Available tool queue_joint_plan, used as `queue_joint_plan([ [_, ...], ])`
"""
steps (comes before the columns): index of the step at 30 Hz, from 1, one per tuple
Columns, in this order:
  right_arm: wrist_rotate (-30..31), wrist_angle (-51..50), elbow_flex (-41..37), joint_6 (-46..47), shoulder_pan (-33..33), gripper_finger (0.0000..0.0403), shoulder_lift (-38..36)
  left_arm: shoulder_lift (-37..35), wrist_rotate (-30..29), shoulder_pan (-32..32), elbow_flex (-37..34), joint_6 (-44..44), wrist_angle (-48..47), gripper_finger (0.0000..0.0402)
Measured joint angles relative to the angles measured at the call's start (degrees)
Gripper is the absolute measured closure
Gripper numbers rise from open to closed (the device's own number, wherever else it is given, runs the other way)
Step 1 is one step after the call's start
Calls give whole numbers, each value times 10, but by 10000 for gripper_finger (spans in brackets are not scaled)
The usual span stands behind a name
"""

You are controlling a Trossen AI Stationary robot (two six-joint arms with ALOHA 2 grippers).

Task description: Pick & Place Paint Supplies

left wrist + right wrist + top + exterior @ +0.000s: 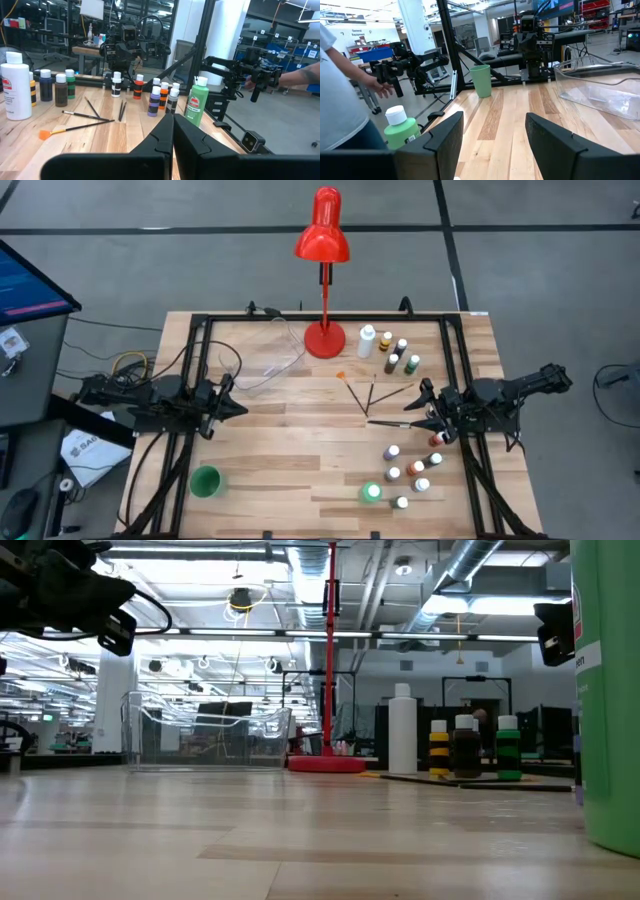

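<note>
Small paint bottles stand upright in two groups on the wooden table: one at the far right [392, 352], one at the near right [412, 468], with a green bottle [372, 492] [197, 102] among them. Thin dark brushes [375, 395] [92, 116] lie flat between the groups, one with an orange tip [46, 134]. My left gripper [235, 408] [172, 137] hovers shut at the table's left, holding nothing. My right gripper [418, 410] [495, 145] hovers open at the right, beside the brushes, with nothing between its fingers.
A red desk lamp [323, 240] stands on its round base [323, 338] at the far middle. A clear plastic container [265, 365] [600, 92] sits left of it. A green cup [205, 480] [481, 80] stands near left. A person [340, 100] is beyond the table's near edge.
</note>
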Motion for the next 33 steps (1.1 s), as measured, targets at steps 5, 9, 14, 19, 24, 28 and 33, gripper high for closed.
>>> queue_joint_plan([
  [5,0,0,0,0,0,193,0,0,0,0,0,0,0,400],
  [9,0,0,0,0,0,193,0,0,0,0,0,0,0,400],
  [14,0,1,0,0,0,193,0,0,0,0,0,0,0,400],
  [19,0,28,0,28,0,193,0,0,0,0,0,0,3,400],
  [24,0,92,1,155,1,193,0,0,-3,0,0,0,22,400],
  [28,0,144,5,206,1,193,0,0,-7,0,0,0,23,400],
  [33,0,241,9,293,1,193,0,0,-24,0,0,0,27,400],
])
